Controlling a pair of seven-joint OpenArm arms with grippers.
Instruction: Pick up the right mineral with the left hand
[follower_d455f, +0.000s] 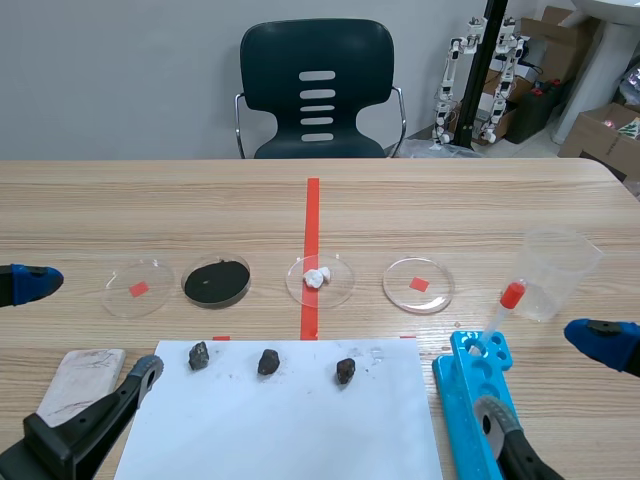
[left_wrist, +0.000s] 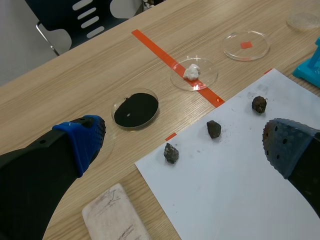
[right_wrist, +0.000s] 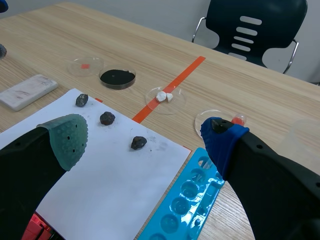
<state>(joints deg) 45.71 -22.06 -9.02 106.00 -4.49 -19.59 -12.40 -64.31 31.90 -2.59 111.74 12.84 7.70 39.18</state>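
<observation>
The right mineral (follower_d455f: 345, 371) sits on the paper (follower_d455f: 280, 430), rightmost of three, apart from the left pincer (left_wrist: 185, 145), which is spread wide. It looks small, hard, light and rough; pinch it across its middle.

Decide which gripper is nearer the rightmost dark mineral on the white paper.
Right, narrowly. The right gripper is just right of the paper holding the rightmost mineral; the left gripper is farther off, past its left edge.
</observation>
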